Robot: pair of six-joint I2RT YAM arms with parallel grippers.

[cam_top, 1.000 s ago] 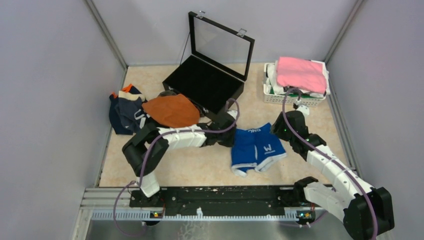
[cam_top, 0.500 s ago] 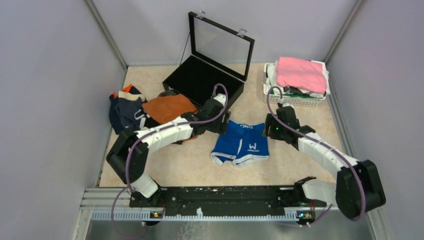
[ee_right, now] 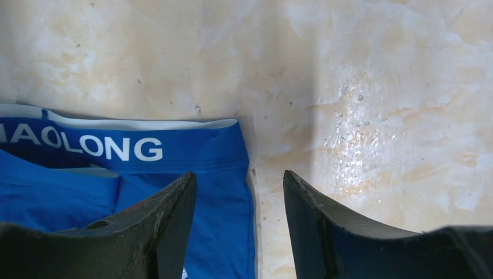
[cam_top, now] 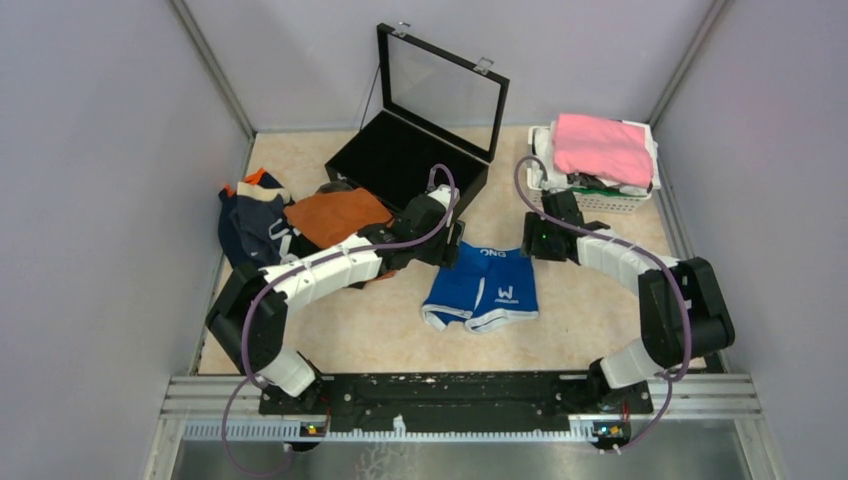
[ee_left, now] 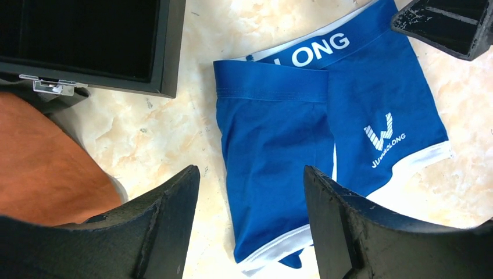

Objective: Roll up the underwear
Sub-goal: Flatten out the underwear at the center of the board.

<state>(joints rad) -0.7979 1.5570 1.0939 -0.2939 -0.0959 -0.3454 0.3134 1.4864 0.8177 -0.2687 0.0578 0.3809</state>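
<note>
The royal blue cotton boxer briefs with white trim [cam_top: 482, 287] are lying flat, left side folded over toward the middle, mid-way on the beige marbled table [cam_top: 400, 340]; the left gripper [ee_left: 250, 172] and right gripper [ee_right: 238, 174] are poised above them, jaws parted, nothing grasped

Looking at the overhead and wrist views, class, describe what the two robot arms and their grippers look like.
The left arm and right arm have white link shells between black joints, each with a purple cable. The left gripper and right gripper have matte black, wedge-shaped fingers.
</note>
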